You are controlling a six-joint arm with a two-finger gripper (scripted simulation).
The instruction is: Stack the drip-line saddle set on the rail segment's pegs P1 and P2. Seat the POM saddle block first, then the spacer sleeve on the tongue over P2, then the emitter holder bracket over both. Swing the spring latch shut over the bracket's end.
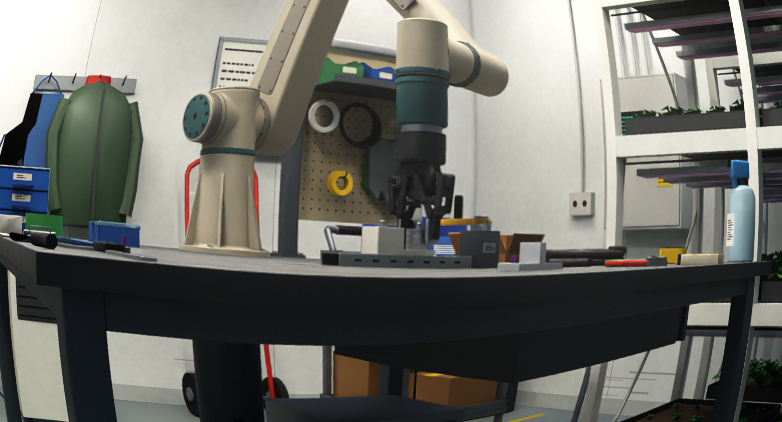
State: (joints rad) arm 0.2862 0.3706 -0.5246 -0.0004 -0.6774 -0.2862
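Note:
The spacer sleeve (415, 235), a small grey cylinder, is partly hidden between my fingers and the parts around it. It stands on the rail segment (396, 259), a long dark grey bar on the bench. The pale POM saddle block (382, 239) sits on the rail just left of the sleeve. My gripper (418, 223) hangs straight down over the sleeve and is open, holding nothing. A dark block with a label (480, 248) stands at the rail's right end. A pale L-shaped bracket (529, 257) lies on the bench right of the rail.
The bench's front edge (383, 280) runs below the rail. A curved grey handle (334, 235) rises at the rail's left end. Brown boxes (519, 243), black tubes (585, 253), a red tool (626, 263) and a spray bottle (741, 214) stand to the right. The arm's base (224, 201) is behind left.

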